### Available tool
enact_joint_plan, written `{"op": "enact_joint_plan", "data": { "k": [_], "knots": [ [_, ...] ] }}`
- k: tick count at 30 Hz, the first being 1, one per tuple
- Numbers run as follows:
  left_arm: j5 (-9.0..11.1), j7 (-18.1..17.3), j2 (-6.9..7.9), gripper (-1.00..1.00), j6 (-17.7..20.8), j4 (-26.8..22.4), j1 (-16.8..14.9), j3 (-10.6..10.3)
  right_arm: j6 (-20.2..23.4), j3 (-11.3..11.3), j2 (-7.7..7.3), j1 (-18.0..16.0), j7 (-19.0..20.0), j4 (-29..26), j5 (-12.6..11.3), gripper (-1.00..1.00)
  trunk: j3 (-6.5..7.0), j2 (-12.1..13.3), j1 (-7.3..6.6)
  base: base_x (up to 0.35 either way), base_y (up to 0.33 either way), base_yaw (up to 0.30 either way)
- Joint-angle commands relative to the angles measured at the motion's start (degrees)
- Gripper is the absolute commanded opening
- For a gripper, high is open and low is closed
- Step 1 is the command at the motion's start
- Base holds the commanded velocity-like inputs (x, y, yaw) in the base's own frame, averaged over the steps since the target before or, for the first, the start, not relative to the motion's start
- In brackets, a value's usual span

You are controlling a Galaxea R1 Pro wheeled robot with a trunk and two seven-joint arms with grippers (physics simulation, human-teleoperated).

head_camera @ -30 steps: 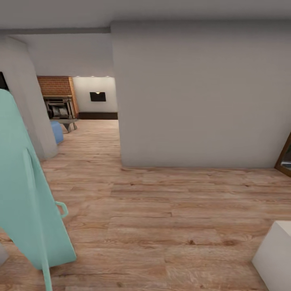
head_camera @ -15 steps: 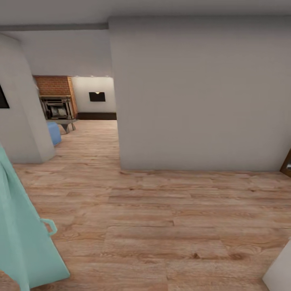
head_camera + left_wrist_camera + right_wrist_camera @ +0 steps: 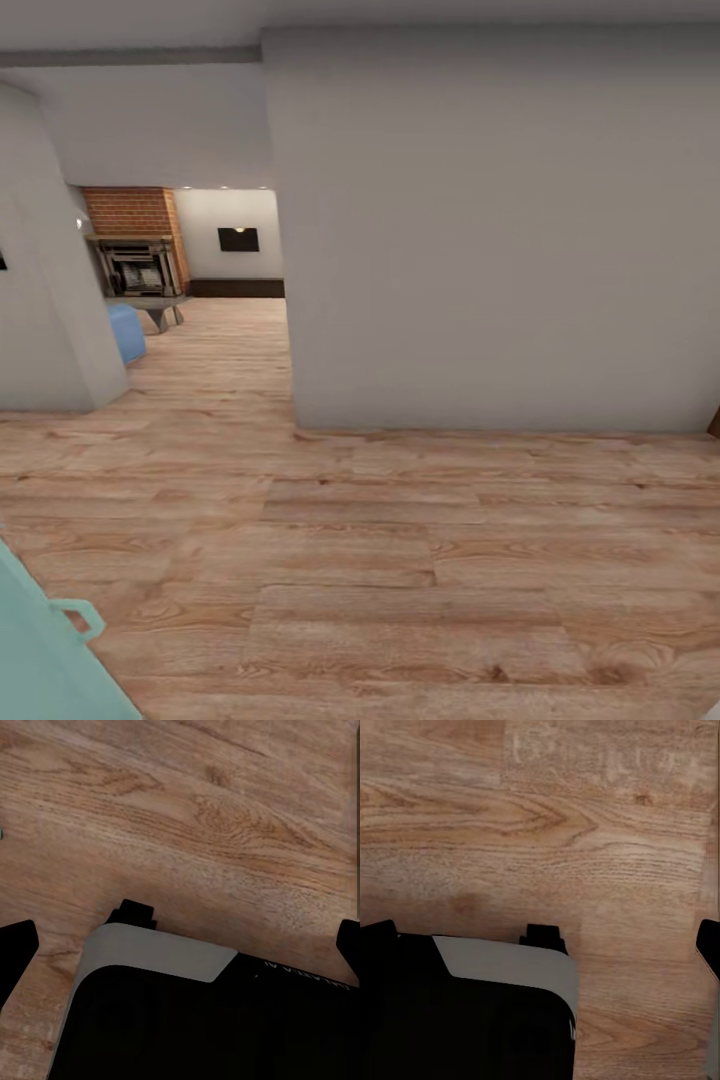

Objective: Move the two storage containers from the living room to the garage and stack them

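Light wood plank flooring [image 3: 400, 560] spread across hallway; pale grey wall [image 3: 500, 230] straight ahead. Opening at left gives onto living room [image 3: 190, 280]: red brick fireplace [image 3: 135, 240] and blue sofa [image 3: 125, 332] seen far off. Mint-green panel [image 3: 40, 660] cut off at lower left corner. Left hand [image 3: 180, 945] pointed down at planks, fingers held wide apart, nothing gripped. Right hand [image 3: 547, 941] likewise spread, empty, aimed at flooring.

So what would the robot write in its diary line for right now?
place: hallway, wood plank floor | ahead: grey wall, brick fireplace through opening | left gripper: open, empty | right gripper: open, empty | containers: not held
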Motion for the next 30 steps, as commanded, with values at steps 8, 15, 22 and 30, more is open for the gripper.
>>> {"op": "enact_joint_plan", "data": {
  "k": [8, 15, 22, 30],
  "knots": [
    [0.41, 0.15, -0.03, 1.0, -0.07, 0.03, -0.04, -0.48, 0.02, 0.46, 0.34, -0.08, -0.03, 0.18, -0.64, 1.0, -0.06, -0.03, 0.03, 0.322, 0.0, 0.0],
    [0.41, 0.15, -0.04, 1.0, 0.0, 0.03, -0.04, -0.47, -0.02, 0.41, 0.39, -0.08, -0.02, 0.17, -0.57, 1.0, -0.06, -0.03, 0.03, 0.322, 0.0, 0.0],
    [0.41, 0.15, -0.07, 1.0, -0.03, 0.03, -0.04, -0.49, -0.13, 0.49, 0.36, -0.08, -0.03, 0.13, -0.34, 1.0, -0.06, -0.03, 0.03, 0.322, 0.0, 0.0],
    [0.41, 0.15, -0.01, 1.0, -0.1, 0.03, -0.04, -0.47, 0.11, 0.27, 0.23, -0.08, 0.11, 0.12, -0.81, 1.0, -0.06, -0.03, 0.03, 0.322, 0.0, 0.0]
  ]
}}
